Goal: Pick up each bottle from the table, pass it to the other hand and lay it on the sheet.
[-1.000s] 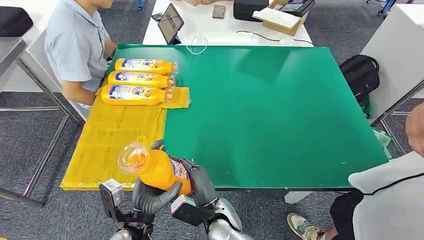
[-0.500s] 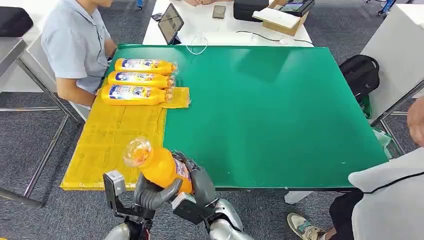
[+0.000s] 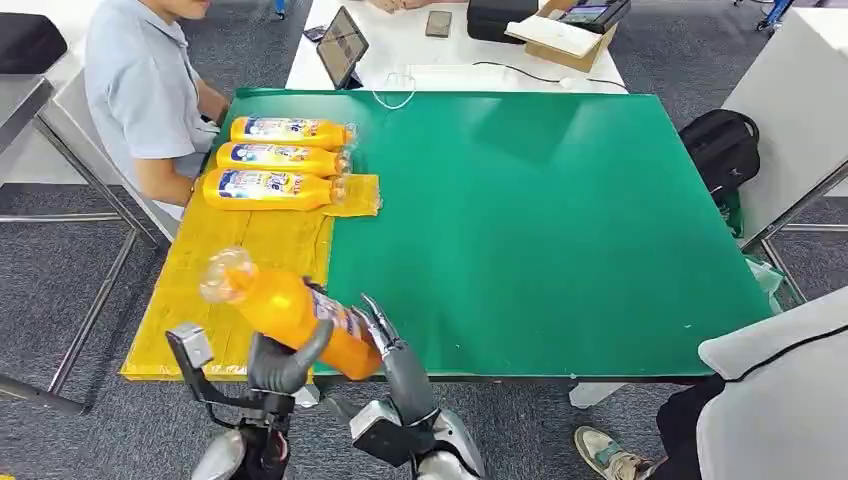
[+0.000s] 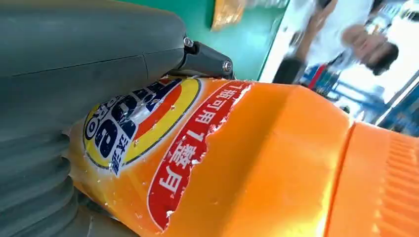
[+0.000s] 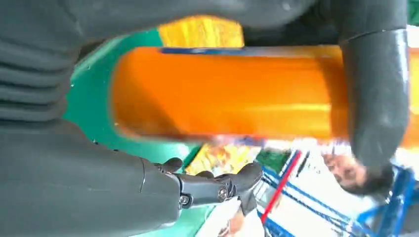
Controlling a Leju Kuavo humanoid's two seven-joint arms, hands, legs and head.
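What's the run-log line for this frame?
stage: handover | left hand: grips orange bottle | right hand: fingers spread beside the bottle's base | yellow sheet: three bottles lying

Left hand (image 3: 283, 362): grey ribbed cover, thick grey thumb. Right hand (image 3: 388, 352): dark fingers with silver screws. Silver arms below.

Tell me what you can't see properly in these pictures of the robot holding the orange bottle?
- The orange bottle: its underside, hidden by the left hand in the head view.
- The right hand: whether it touches the bottle, blurred in the right wrist view.
- The bottle's cap end, cut off by the edge in the left wrist view.
- The three bottles on the yellow sheet: label print too small to read.
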